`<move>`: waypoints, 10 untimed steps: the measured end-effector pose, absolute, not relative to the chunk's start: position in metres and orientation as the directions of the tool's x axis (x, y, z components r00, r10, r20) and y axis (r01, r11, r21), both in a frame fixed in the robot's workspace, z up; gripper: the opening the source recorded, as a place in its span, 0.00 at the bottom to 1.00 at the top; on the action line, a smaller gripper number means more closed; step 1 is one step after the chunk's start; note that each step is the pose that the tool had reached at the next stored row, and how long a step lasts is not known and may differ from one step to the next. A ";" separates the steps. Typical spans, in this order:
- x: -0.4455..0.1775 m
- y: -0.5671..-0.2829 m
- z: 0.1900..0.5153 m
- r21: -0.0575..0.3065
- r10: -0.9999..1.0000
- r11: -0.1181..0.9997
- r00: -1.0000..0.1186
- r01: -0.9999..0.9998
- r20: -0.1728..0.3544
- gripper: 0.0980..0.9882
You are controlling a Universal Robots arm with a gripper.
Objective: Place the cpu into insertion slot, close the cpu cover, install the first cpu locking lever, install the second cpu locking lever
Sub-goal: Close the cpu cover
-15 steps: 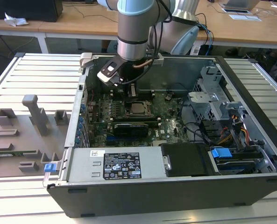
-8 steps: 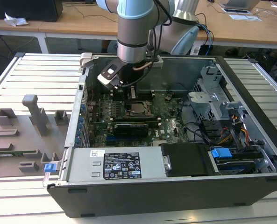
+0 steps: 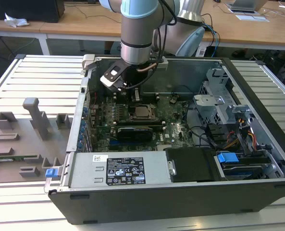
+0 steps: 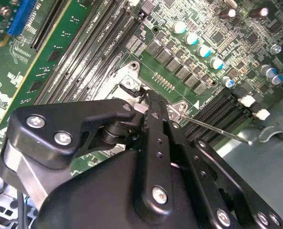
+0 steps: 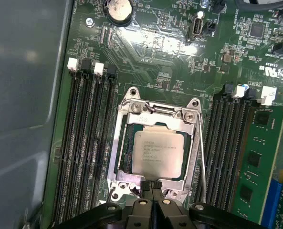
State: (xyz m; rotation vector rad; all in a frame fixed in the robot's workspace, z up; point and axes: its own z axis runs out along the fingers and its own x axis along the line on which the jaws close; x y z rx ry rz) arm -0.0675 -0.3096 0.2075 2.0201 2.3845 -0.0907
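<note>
**Q:** Gripper first, quick.
**A:** Gripper [image 5: 151, 183] is low over the motherboard [image 5: 146, 57]. Fingers [image 5: 142, 204] clenched tip to tip, nothing visible between them. Tips are at the edge of the cpu cover [image 5: 161, 112] nearest the gripper. Touching or just above, can't tell.

**Q:** Cpu?
**A:** Cpu [image 5: 158, 152] lies flat in the insertion slot [image 5: 126, 152], silver top showing through the cover's window. Cover is down over it, framing all four sides.

**Q:** Levers?
**A:** In the second wrist view one locking lever [image 4: 217, 131], a thin metal rod, juts at a slant from the slot's corner. It runs out over the memory slots [image 4: 213, 112].

**Q:** Further out?
**A:** Black memory slots flank the insertion slot on both sides. A green memory module [image 5: 256, 162] sits past one bank, and a coin cell [image 5: 118, 9] lies beyond the cover's far edge. In the exterior view the arm [image 3: 138, 29] reaches down into the open computer case [image 3: 180, 202]. Power supply [image 3: 118, 171] runs along the case's front wall. Slatted table [image 3: 36, 72] is underneath, with grey fixtures [image 3: 36, 118] on it at the exterior view's left.
</note>
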 end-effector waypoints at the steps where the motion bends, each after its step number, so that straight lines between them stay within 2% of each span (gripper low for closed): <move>1: -0.068 -0.310 0.207 -0.035 0.985 0.163 -0.165 0.986 -0.049 0.01; 10: -0.060 -0.310 0.206 -0.035 0.985 0.166 -0.167 0.986 -0.048 0.01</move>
